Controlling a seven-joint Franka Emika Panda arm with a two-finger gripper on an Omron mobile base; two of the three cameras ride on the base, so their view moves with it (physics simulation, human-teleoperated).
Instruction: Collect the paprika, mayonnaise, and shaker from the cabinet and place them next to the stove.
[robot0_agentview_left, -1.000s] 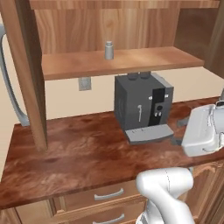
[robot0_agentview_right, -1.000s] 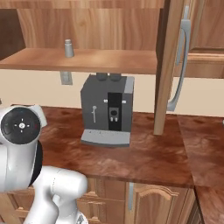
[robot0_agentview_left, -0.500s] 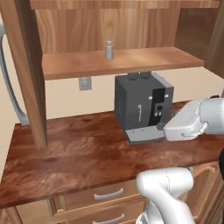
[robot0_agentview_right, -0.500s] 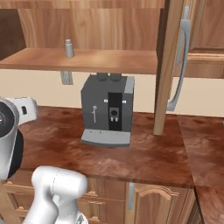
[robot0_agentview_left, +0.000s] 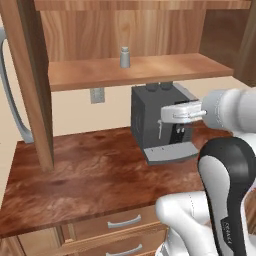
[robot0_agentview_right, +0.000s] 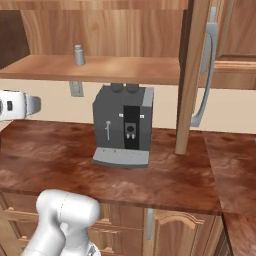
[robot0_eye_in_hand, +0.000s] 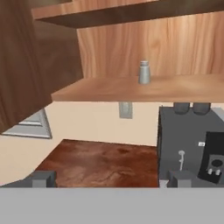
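- Shaker (robot0_agentview_left: 124, 57): you have one small slim grey shaker with a rounded top, standing upright on the plank shelf of the cabinet (robot0_agentview_left: 135, 70). It sits near the middle of the shelf, toward its far edge, alone on the plank. You can also pick it out in the right base view (robot0_agentview_right: 79, 55) and in the hand view (robot0_eye_in_hand: 144, 72).
- Cabinet: light-brown wood, with a plank shelf, a wood back panel and open doors; one door hangs above the counter at the left of the left base view.
- Hand (robot0_eye_in_hand: 109, 178): your hand is spread wide, its two dark fingertips (robot0_eye_in_hand: 43, 179) far apart at the bottom of the hand view, with nothing between them. It hangs in the air below shelf level, well apart from the shaker and facing the shelf and the wall.
- Coffee machine (robot0_agentview_left: 159, 122): grey, standing on the counter under the shelf, below and slightly right of the shaker.
- Counter (robot0_agentview_left: 90, 175): dark red-brown, mottled top, carrying the coffee machine.
- Wall outlet (robot0_agentview_left: 97, 95): on the pale wall just under the shelf, left of the coffee machine.
- Drawers (robot0_agentview_left: 120, 224): wooden fronts with silver handles, below the near edge of the counter.
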